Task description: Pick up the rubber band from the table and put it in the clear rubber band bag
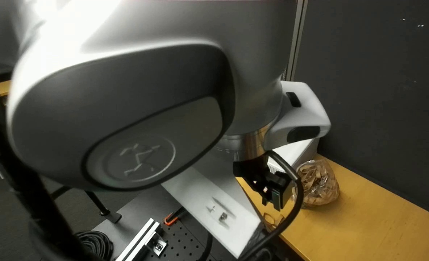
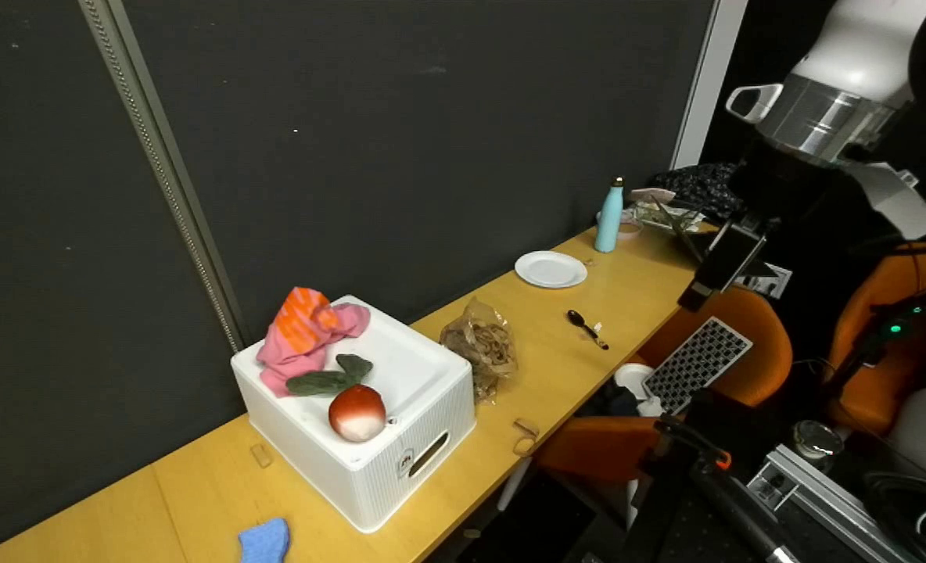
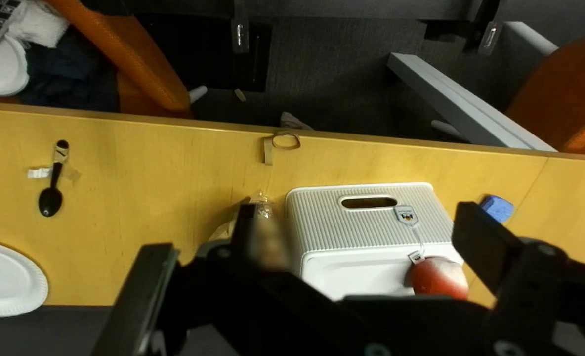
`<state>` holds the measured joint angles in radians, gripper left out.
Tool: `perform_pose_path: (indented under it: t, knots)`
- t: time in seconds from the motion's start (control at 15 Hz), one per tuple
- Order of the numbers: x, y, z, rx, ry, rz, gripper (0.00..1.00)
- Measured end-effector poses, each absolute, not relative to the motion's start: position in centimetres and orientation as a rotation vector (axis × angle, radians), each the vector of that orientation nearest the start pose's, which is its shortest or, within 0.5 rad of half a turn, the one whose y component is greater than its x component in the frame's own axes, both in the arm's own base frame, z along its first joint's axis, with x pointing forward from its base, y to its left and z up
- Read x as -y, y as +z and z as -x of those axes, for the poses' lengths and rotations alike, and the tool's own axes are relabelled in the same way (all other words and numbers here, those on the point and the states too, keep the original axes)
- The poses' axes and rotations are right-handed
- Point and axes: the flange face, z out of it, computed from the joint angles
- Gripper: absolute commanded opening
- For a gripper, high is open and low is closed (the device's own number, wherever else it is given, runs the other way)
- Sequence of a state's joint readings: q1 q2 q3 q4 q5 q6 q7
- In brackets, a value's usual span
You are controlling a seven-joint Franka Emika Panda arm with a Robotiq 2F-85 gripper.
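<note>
Tan and thin, the rubber band lay on the table, right at the edge by the orange chairs. In the wrist view it read as 1 round loop beside 1 flat strip; whether that was 1 folded band or 2 touching could not be told. It would probably weigh next to nothing, bend under the lightest pinch and cling to whatever squeezed it rather than slip. Breakage seemed no worry; the likelier trouble was nudging so slight a thing over the brink. The better hold looked to be across the middle of the strip, which ran inward from the edge, with the gripper lowered almost to the wood. The gripper itself hung well above the tabletop and apart from the band, jaws wide apart in the wrist view, nothing held between them.

Farther in from that edge, the clear rubber band bag sat crumpled just beside the white box, lumpy with brown contents. Its mouth was hard to make out, and the film might fold in under a careless drop. On the bag's other side lay the black spoon and the white plate, the blue bottle upright past them.
</note>
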<state>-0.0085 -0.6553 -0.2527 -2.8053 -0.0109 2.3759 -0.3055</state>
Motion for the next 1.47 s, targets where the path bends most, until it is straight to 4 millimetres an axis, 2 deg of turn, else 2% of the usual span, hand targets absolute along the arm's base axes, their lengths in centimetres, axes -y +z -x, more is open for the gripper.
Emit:
perform_pose_path:
  t: [0.2, 0.4, 0.6, 0.87, 1.0, 1.13, 1.47]
  knots:
    - [8.0, 38.4, -36.6, 0.154, -0.466, 3.033, 1.0]
    - [7.1, 34.3, -38.9, 0.154, -0.476, 3.026, 1.0]
    - [6.9, 29.6, -40.0, 0.107, -0.399, 3.024, 1.0]
    - [9.4, 25.0, -41.4, -0.018, -0.321, 3.036, 1.0]
    - [10.4, 23.3, -43.1, -0.042, -0.304, 3.044, 1.0]
    - [10.5, 21.3, -45.4, -0.014, -0.271, 3.058, 1.0]
    - [10.3, 14.3, -50.2, 0.089, -0.023, 3.069, 1.0]
